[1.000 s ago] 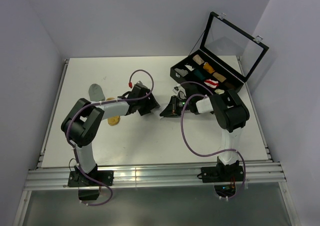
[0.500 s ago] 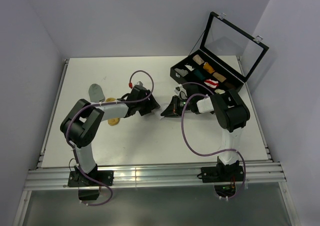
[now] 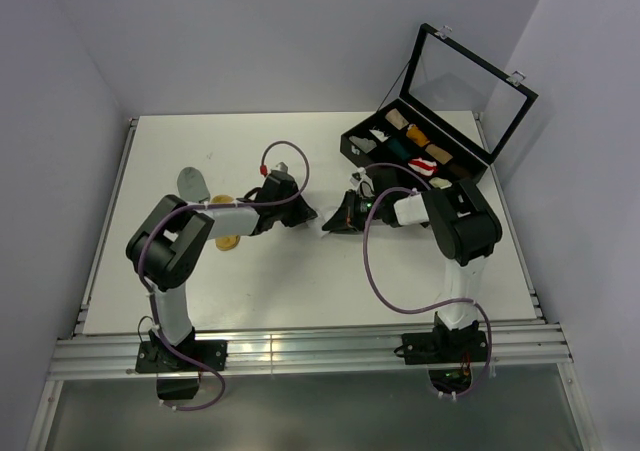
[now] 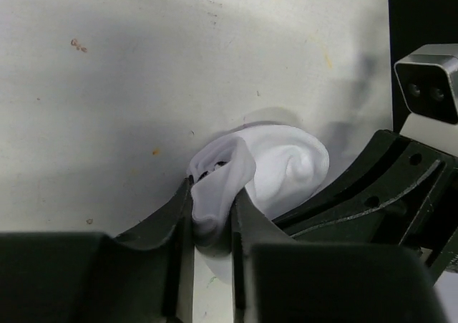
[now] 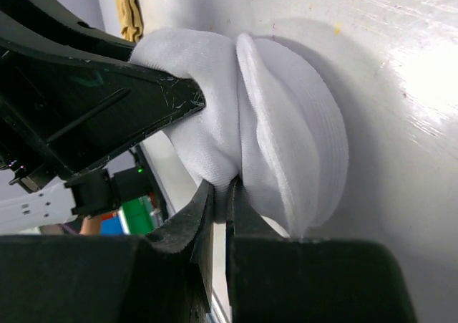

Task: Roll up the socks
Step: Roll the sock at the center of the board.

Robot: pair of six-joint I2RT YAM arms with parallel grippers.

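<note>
Both arms meet mid-surface (image 3: 300, 281) over the white sock (image 4: 286, 162), bunched into a half-formed coil between them. The left gripper (image 4: 212, 212) pinches one fold narrowly, apparently to anchor it. The right gripper (image 5: 220, 201) nips the opposite edge, seemingly to tighten the roll. The grey sock (image 3: 192, 182) and mustard sock (image 3: 229, 241) lie flat beside the left arm.

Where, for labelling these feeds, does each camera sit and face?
Top external: above and behind the robot, looking down at the table; both arms whole.
Left wrist: rides that wrist, looking along the left gripper, shut on the white sock.
Right wrist: rides that wrist, facing oppositely along the right gripper, also pinching it.
Shared: both wrist views show the sock and the other gripper.
</note>
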